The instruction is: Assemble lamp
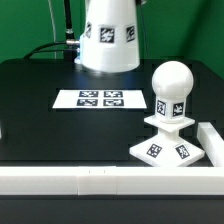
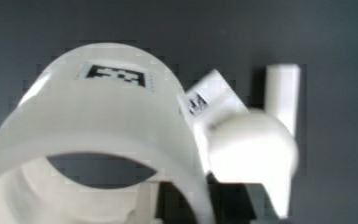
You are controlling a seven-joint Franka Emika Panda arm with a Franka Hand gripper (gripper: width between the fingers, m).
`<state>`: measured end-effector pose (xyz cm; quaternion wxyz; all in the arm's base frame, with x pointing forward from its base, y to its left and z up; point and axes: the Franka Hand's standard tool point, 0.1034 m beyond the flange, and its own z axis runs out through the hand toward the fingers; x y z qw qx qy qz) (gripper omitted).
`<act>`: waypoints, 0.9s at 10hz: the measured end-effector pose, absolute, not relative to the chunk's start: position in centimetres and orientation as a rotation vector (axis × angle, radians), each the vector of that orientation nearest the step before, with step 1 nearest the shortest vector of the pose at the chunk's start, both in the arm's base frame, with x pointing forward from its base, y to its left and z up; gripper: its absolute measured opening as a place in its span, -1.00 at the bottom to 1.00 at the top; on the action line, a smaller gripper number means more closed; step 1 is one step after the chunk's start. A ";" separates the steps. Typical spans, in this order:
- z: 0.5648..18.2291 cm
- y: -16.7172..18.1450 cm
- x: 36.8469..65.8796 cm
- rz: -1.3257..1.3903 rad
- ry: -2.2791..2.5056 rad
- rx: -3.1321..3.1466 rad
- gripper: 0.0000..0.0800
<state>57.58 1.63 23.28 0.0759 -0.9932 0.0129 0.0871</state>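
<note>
Open black table (image 1: 40, 95) across the exterior view's left and middle, only the flat marker board (image 1: 100, 98) lying low there. Exterior view's right is crowded: bulb (image 1: 171, 92) stands upright on the base (image 1: 168, 150), white rail (image 1: 214, 140) just beside, front rail (image 1: 90, 182) along the near edge. Shade (image 1: 108, 35) hangs above the table's rear, well clear of the bulb. Wrist view: shade (image 2: 105, 120) fills much of the frame's left half, bulb (image 2: 247, 145) close beside it.

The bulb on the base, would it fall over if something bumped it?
Possibly. The bulb has a big round head on a narrow neck, so it looks top-heavy. It stands upright on the wide, flat base, which probably steadies it. It looks like stiff plastic.
</note>
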 end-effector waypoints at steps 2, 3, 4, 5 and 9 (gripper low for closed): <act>22.8 1.5 57.6 0.251 0.011 -2.979 -0.88; 22.8 1.6 57.6 0.252 0.010 -2.979 -0.88; 22.7 1.4 57.6 0.252 -0.016 -2.977 -0.88; 22.4 1.1 57.3 0.256 -0.092 -2.969 -0.88; 24.9 6.0 59.3 0.257 0.041 -2.973 -0.88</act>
